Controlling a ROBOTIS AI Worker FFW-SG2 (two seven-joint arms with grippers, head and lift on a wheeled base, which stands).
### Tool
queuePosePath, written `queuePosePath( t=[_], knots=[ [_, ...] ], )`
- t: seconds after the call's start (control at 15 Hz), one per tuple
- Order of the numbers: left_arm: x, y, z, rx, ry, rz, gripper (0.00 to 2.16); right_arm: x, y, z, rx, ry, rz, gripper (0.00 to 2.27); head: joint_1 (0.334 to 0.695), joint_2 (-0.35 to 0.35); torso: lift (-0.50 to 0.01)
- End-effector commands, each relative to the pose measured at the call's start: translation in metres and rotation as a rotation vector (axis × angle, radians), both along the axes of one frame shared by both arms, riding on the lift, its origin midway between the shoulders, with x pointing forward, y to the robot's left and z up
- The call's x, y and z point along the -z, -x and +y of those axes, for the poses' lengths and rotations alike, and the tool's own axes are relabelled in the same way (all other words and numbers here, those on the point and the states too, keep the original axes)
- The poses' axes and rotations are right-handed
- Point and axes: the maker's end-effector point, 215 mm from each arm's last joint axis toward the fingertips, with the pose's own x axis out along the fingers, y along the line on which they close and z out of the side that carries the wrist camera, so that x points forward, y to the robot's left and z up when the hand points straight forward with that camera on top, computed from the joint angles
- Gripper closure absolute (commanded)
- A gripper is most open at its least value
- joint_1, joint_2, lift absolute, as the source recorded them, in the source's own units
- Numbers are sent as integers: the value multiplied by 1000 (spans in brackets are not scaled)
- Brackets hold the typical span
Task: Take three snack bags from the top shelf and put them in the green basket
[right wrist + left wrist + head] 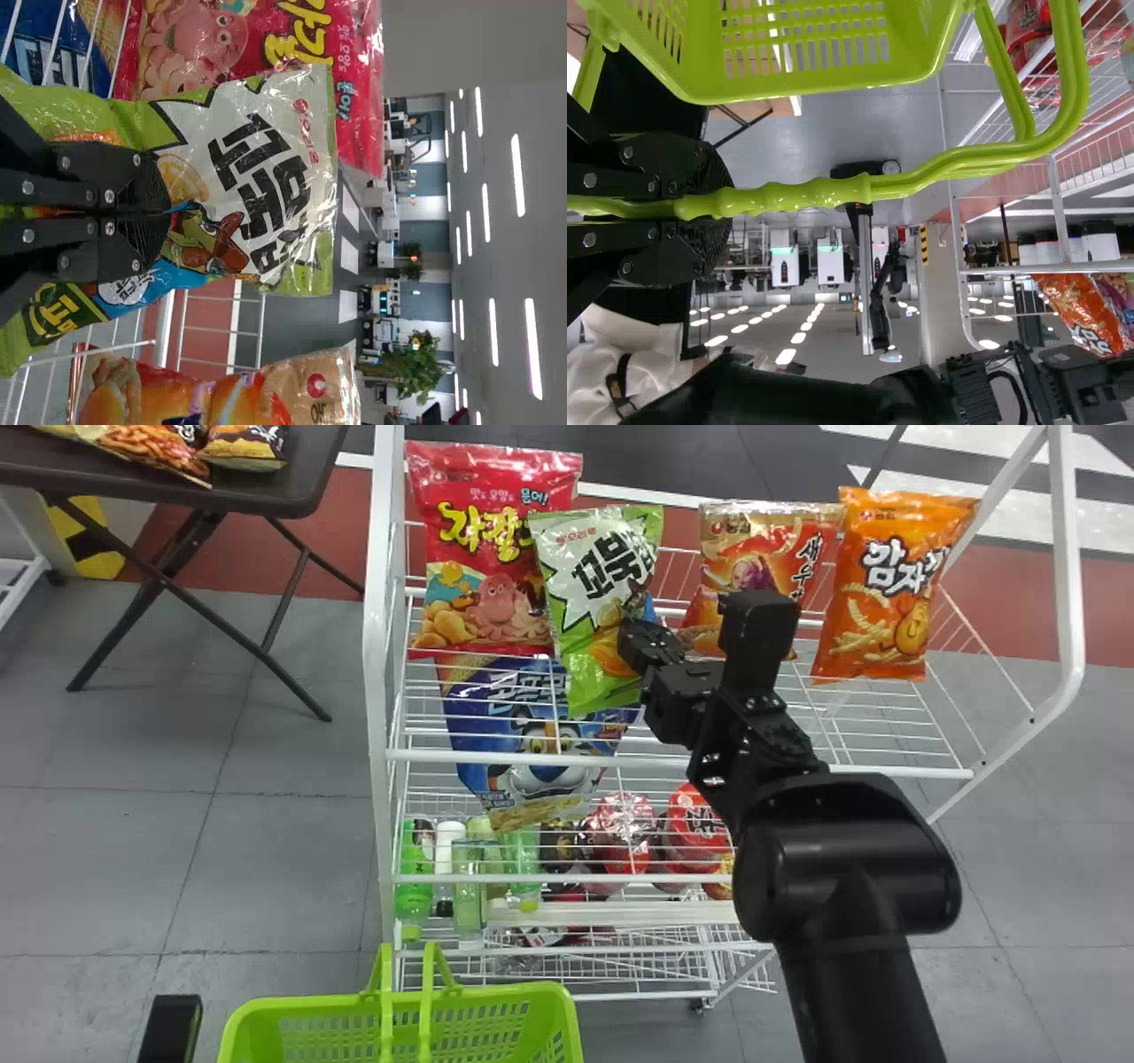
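- Left gripper (168,1027) low at the head view's left edge; fingers closed around the green basket's (496,992) handle (802,196).
- Right gripper (633,642) at the top shelf — fingers pinching the green snack bag (594,580), which is upright with a slight tilt, its printed face past the fingertips.
- Green bag overlaps the edge of the pink-red bag (483,522) on its left.
- To its right, a red-orange bag (753,558); farther right, an orange bag (886,602), leaning.
- Blue bag (549,753) lower down, behind the shelf wires, below the pink-red one.
- Basket stands in front of the white wire rack (379,646), near its lower left — well below the top shelf.
- Bottles (415,868) and round red packs (625,828) on a lower shelf.
- More snack bags (244,444) on a dark table (292,487), far left.
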Motion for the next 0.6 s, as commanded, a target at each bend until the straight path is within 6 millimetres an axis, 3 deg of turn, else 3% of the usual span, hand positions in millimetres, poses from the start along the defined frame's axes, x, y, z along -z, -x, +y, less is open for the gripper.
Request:
queuePosePath(
  t=[0.0,0.27,0.4,0.53],
  knots=[
    [-3,4,-2,6,6,8,1997,-25,27,1,-2,-6,-37,2098,695,-231,-44],
    [-10,6,-1,10,1,-11,1997,-75,113,6,-11,-15,-91,2098,695,-246,-44],
    [-13,5,-2,9,5,-15,1997,-78,158,0,-2,-32,-53,2098,695,-265,-44],
    [-20,8,-7,7,18,-28,1997,-56,192,-8,6,-59,77,2098,695,-290,-44]
  ],
)
